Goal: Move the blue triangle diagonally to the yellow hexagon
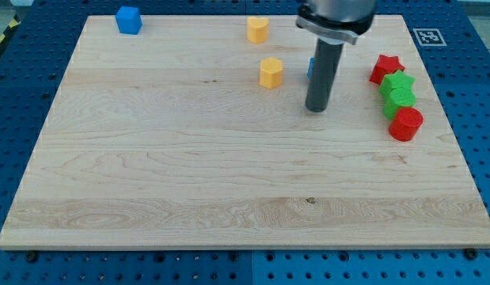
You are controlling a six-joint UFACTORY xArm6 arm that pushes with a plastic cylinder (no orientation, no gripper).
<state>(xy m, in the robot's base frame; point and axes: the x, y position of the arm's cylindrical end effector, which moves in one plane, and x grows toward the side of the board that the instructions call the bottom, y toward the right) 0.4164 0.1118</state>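
The rod comes down from the view's top; my tip (317, 109) rests on the wooden board right of centre. A blue block (311, 68), probably the blue triangle, shows only as a thin sliver behind the rod's left edge; most of it is hidden. A yellow hexagon (271, 72) sits just left of the rod, about a rod's width from the blue sliver. A second yellow block (257, 29) lies above it near the board's top edge. My tip is below and slightly right of the blue sliver.
A blue block (128, 20) sits at the board's top left. At the view's right, a red star (386, 68), two green blocks (397, 82) (400, 100) and a red block (405, 123) form a tight column near the board's right edge (446, 127).
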